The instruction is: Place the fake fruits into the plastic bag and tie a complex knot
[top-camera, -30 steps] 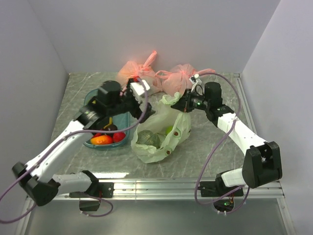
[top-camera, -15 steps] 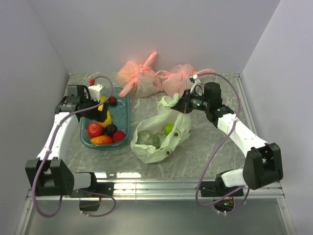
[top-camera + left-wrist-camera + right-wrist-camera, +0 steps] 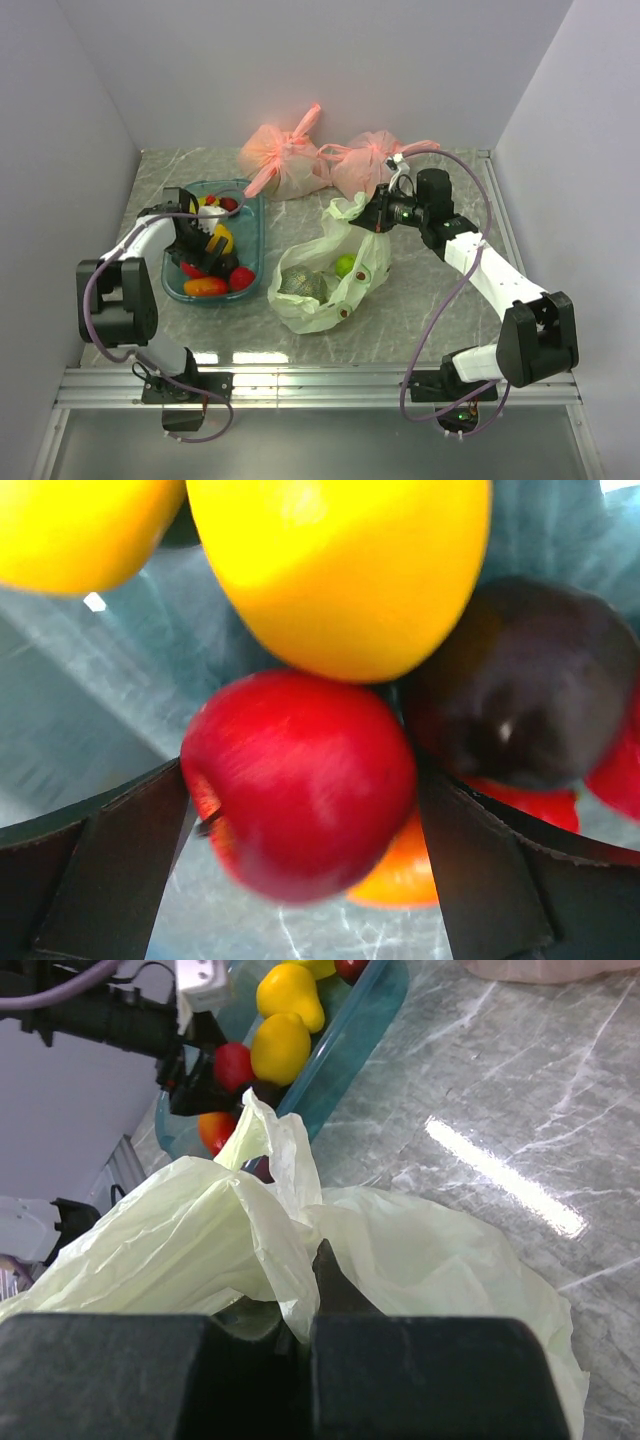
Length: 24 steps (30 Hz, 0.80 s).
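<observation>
Pale mint plastic bag (image 3: pixel 322 300) slumped in the middle of the grey marbled table (image 3: pixel 230 322), mouth gaping upward. Inside: 1 bumpy green fruit (image 3: pixel 300 284) and 1 lime-green fruit (image 3: pixel 345 265). Far rim pinched in the right gripper (image 3: pixel 380 217), fingers closed tight on the film and holding that edge up. From the right wrist, thin plastic bunched over the black fingers.

Just left of the bag, teal tray (image 3: pixel 255 210) holding the other fake fruits (image 3: pixel 215 272): 2 yellow lemons (image 3: pixel 340 570), red apple (image 3: pixel 300 780), dark purple fruit (image 3: pixel 520 680), orange one (image 3: pixel 400 880) underneath. Down in the tray, left gripper (image 3: pixel 300 820), fingers spread wide to either side of the red apple; contact with it unclear.

At the far edge, 2 knotted salmon-pink bags (image 3: pixel 285 165) side by side.
</observation>
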{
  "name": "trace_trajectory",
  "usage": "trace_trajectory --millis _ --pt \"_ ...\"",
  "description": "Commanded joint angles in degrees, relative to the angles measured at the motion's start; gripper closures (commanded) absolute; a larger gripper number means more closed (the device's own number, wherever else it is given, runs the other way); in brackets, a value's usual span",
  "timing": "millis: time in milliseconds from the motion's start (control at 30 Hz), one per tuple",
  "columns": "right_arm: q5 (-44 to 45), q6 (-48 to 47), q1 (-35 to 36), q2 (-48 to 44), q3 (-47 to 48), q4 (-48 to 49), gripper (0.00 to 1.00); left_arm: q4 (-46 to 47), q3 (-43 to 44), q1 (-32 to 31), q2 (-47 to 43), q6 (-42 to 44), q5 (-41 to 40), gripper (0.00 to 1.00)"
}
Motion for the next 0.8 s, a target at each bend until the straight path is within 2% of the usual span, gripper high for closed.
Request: trace_trajectory --millis 0,33,133,167,233,267,300,367,400,433,500,533,600,633,767 --pt "-1.2 -1.7 0.4 -0.9 1.7 -0.6 1.0 1.9 -0.1 0.0 2.5 2.2 -1.4 0.01" --pt "-1.2 -1.8 0.3 -0.8 1.8 -0.7 1.0 1.7 0.2 0.0 2.6 2.3 -0.2 0.01" --pt "-1.1 -2.3 0.3 -1.0 1.9 -1.0 1.0 0.2 2.6 0.0 2.0 1.4 1.6 0.2" --pt "-1.0 -2.3 0.3 -1.1 1.8 -1.1 1.0 -0.6 3.8 0.1 1.3 1.0 3.4 0.29" --pt "-0.8 -2.2 0.3 -1.1 1.9 -1.0 1.0 -4.4 9.5 0.0 -0.9 -1.1 6.5 0.39" --pt "-0.8 -2.0 0.2 -1.2 1.8 -1.0 1.0 -5.6 12.0 -0.2 -1.7 -2.2 10.8 0.48" --pt "-0.7 -1.7 0.3 -1.1 1.8 -1.0 1.0 -7.2 17.3 -0.4 -3.5 -4.4 13.2 0.49" --pt "-0.4 -1.5 0.3 -1.3 1.9 -1.0 1.0 -8.0 22.6 -2.0 -5.0 -5.8 20.0 0.51" --pt "-0.2 -1.5 0.2 -1.4 1.7 -1.0 1.0 -7.4 26.0 -2.5 -6.0 -7.8 25.4 0.51" --pt "-0.1 -1.6 0.3 -1.4 1.8 -1.2 1.0 -4.8 27.1 -6.1 -7.5 -8.8 27.5 0.52" --pt "0.7 -1.6 0.3 -1.4 2.1 -1.4 1.0 -1.0 27.8 -9.7 -9.6 -12.5 31.4 0.52" --pt "1.0 -1.4 0.3 -1.2 2.2 -2.0 1.0 3.0 27.3 -14.0 -10.1 -14.0 31.4 0.53" --pt "2.2 -1.0 0.2 -1.2 2.5 -2.3 1.0 5.4 26.9 -18.0 -10.5 -15.3 32.3 0.55" --pt "2.5 -1.0 0.2 -1.2 2.5 -2.5 1.0 6.2 26.6 -22.1 -10.5 -15.6 33.5 0.55" --pt "4.1 1.4 0.1 -0.2 3.4 -2.4 1.0 12.4 23.6 -30.2 -8.9 -19.0 33.5 0.54"
